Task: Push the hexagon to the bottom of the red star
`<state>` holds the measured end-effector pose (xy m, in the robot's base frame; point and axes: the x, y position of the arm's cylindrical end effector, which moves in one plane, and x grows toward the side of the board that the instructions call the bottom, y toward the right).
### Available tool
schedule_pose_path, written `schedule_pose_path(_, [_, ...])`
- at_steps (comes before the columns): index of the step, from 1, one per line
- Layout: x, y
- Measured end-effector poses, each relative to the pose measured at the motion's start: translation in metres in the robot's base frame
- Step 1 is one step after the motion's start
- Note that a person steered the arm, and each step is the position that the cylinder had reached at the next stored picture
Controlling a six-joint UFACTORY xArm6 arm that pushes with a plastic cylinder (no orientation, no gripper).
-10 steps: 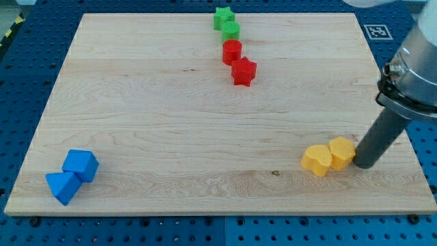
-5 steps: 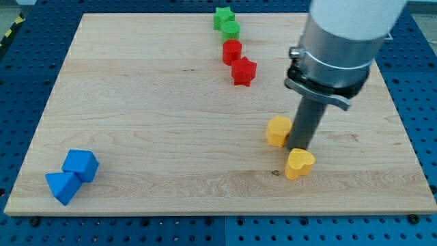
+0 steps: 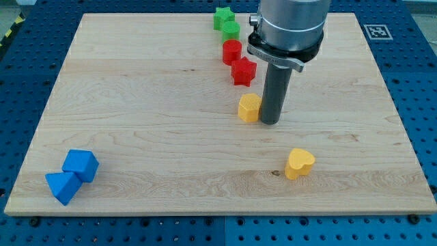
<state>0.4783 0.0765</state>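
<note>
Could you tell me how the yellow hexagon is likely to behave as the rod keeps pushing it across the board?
The yellow hexagon looks squat and flat-based, so it should slide rather than roll or tip. My tip touches its right side; an off-centre push might spin it. It seems small and rigid, so probably light on the smooth wooden board.

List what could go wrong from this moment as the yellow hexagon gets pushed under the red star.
1. My tip touches the yellow hexagon on the view's right; pushing on would likely slide it left past the red star.
2. The hexagon sits close below the star; an upward push may knock the star into the red cylinder.
</note>
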Motion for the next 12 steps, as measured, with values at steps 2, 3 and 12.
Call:
schedule_pose_path(2, [0.004, -0.014])
schedule_pose_path(3, [0.004, -0.024])
schedule_pose_path(12, [0.000, -0.046])
